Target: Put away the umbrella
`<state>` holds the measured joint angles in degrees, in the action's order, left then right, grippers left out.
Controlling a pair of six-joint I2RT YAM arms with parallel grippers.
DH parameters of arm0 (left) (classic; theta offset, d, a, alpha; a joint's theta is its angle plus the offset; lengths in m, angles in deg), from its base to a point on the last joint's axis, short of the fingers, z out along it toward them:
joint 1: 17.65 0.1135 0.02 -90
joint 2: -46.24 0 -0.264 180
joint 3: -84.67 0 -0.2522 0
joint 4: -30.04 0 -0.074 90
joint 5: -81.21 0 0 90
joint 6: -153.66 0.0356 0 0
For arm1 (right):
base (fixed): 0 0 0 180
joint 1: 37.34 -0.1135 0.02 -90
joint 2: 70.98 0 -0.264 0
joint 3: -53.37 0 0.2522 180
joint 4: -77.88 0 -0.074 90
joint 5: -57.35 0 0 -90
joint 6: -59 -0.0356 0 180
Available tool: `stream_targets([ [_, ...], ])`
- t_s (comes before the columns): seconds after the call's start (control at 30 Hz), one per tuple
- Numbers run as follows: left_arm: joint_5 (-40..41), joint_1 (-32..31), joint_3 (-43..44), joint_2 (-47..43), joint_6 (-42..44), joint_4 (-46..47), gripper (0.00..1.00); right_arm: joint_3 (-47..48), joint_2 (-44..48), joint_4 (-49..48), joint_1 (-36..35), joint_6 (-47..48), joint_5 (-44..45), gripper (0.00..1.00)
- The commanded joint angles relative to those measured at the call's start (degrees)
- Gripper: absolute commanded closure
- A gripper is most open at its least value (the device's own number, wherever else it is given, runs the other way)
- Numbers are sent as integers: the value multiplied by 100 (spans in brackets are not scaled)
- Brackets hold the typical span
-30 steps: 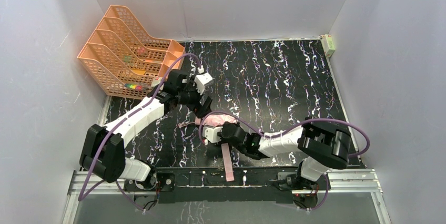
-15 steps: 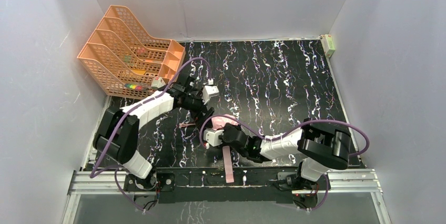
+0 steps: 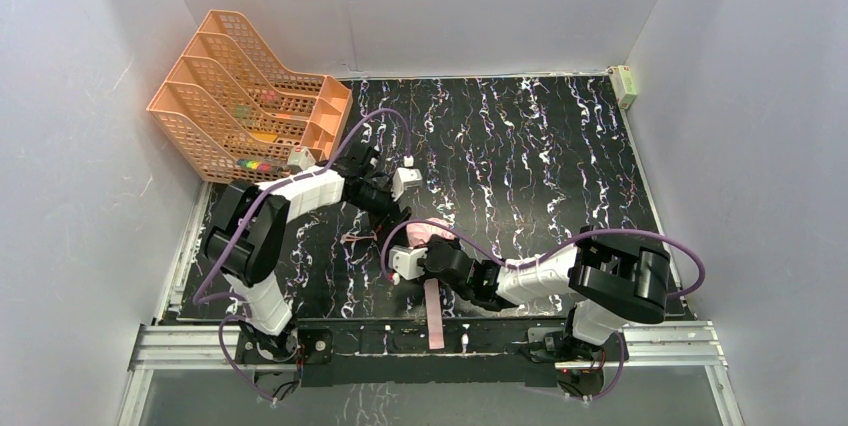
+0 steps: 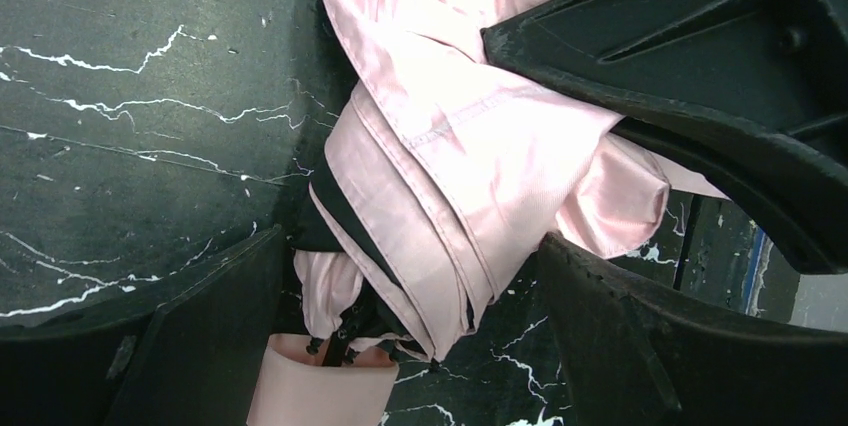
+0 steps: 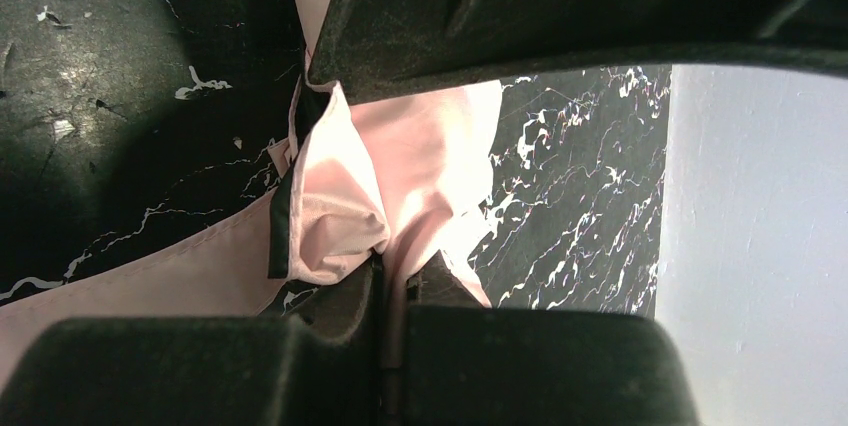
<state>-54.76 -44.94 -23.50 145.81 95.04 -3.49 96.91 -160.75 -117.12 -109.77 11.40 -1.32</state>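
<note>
The umbrella [image 3: 433, 232] lies folded on the black marbled table [image 3: 540, 146], pale pink fabric with black edging. In the left wrist view its folds [image 4: 450, 156] run between my left gripper's [image 4: 410, 241] wide-open fingers [image 4: 200, 336], which stand on either side without touching it. My left gripper [image 3: 393, 216] hangs over the umbrella's far-left end. My right gripper [image 3: 413, 251] is at its near side, shut on a pinch of pink fabric [image 5: 340, 206]; its jaws [image 5: 400, 271] meet on the cloth. A flat pale pink strip [image 3: 432, 311] runs from the umbrella to the table's near edge.
An orange mesh file rack [image 3: 240, 96] stands at the back left with a small white item [image 3: 298, 156] at its foot. A small box [image 3: 626, 86] sits in the back right corner. Grey walls close three sides. The two grippers are very close together.
My left arm has swung its elbow in and carried the open gripper right and nearer, down over the umbrella. The right gripper has kept its grip and barely moved.
</note>
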Motion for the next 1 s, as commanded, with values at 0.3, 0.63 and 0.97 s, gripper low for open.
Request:
stream_targets([
  [0.3, -130, -391, 83, 590, 322, -98, 19, -287, -155, 1052, -26, -328, -150, 100],
  [0.63, 210, -540, -57, 687, 278, -104, 49, -362, -124, 899, -26, -294, -77, 100],
  [0.97, 310, -646, -215, 538, 286, 0, 92, -358, 92, 854, -26, -166, 47, 88],
])
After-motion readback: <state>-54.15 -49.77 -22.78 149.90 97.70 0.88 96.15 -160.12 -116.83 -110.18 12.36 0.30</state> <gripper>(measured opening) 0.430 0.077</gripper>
